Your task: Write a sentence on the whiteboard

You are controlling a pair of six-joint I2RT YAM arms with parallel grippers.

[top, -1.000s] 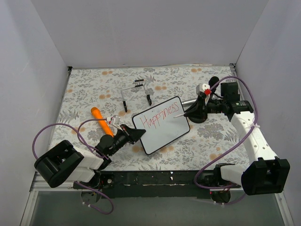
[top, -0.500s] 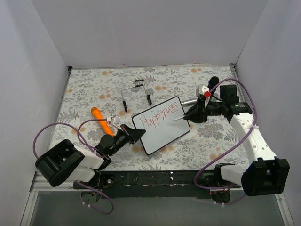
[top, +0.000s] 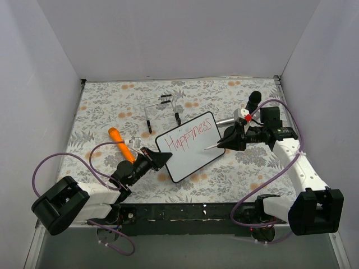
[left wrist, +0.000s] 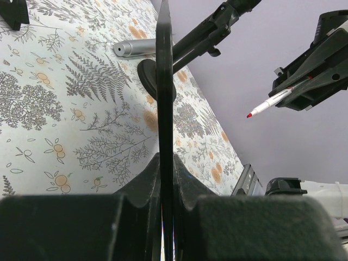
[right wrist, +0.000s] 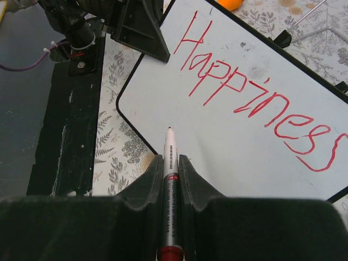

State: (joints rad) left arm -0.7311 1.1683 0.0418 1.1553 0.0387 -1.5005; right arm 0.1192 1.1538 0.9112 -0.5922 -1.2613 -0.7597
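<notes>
Whiteboard (top: 190, 148) clamped in left tool (top: 163, 159), red marker (right wrist: 169, 179) seemingly off surface

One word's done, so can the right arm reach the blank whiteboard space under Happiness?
Probably yes: the marker in the right gripper points at the bare lower part of the whiteboard, nothing between; the left gripper clamps the opposite edge.

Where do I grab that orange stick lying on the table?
Grab the orange stick around its middle, coming straight down from above and pinching across its thin width. It lies flat and is long and narrow, so its sides are easy to squeeze. Its near end is close to the left arm, so keep toward the far half.
</notes>
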